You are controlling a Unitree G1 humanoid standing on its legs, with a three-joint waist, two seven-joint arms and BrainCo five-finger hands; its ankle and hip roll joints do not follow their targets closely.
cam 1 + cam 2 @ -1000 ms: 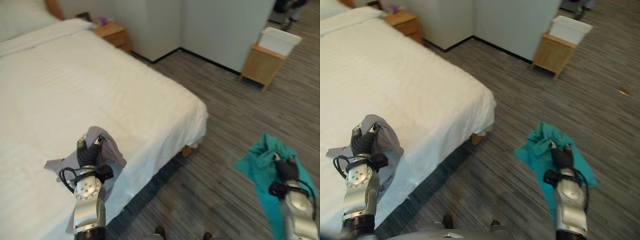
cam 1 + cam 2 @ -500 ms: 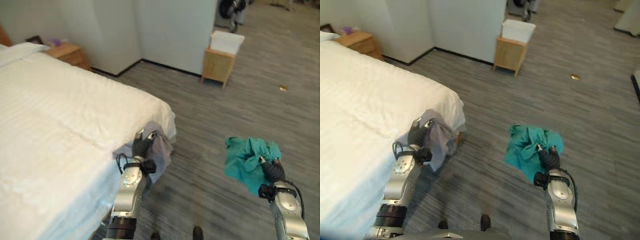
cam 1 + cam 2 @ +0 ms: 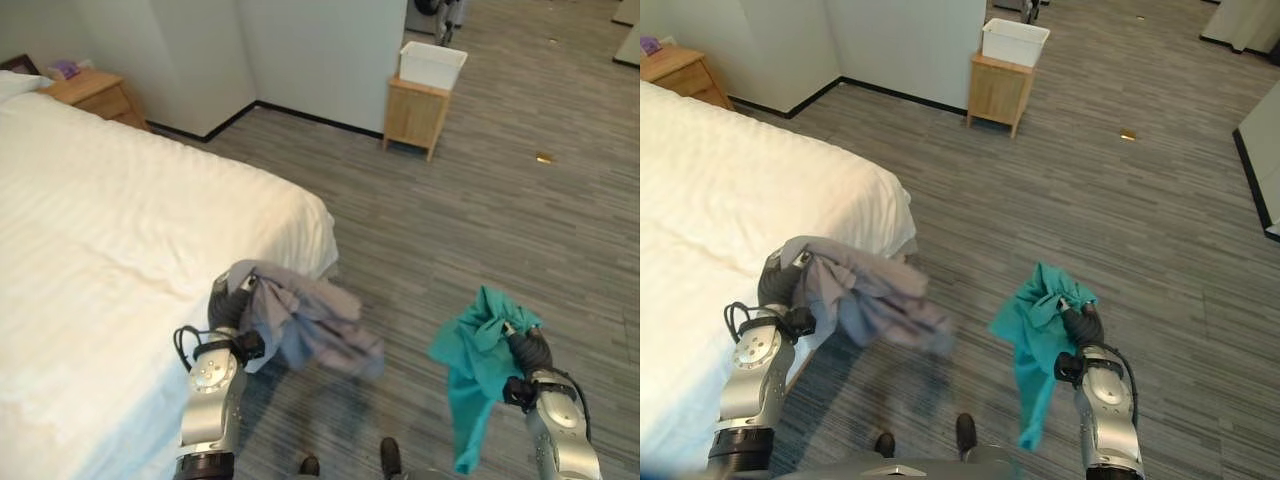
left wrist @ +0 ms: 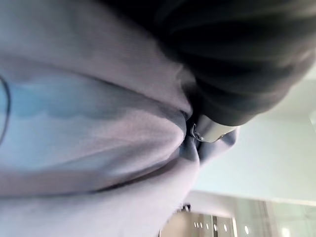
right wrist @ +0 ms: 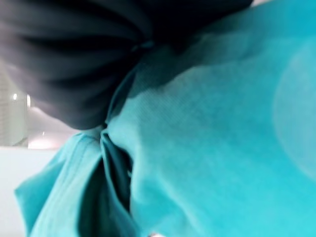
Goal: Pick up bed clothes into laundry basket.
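Note:
My left hand [image 3: 227, 305] is shut on a grey garment [image 3: 310, 325] that swings out to the right, off the corner of the white bed [image 3: 120, 230]. The same grey cloth [image 4: 98, 123] bunches round the hand in the left wrist view. Over the floor at the lower right, my right hand [image 3: 530, 352] is shut on a teal garment [image 3: 475, 365] that hangs down from it in the air. Teal cloth [image 5: 212, 123] wraps the hand in the right wrist view. A white basket [image 3: 432, 64] stands on a small wooden stand [image 3: 415, 115] by the far wall.
A wooden bedside table [image 3: 92, 95] stands at the bed's head side, far left. Grey striped carpet [image 3: 480, 220] spreads between the bed and the stand. A small yellow scrap [image 3: 544, 157] lies on the floor at the right.
The camera has swung right, away from the bed. The grey garment now flies out from my left hand, and the teal garment hangs lifted in my right hand.

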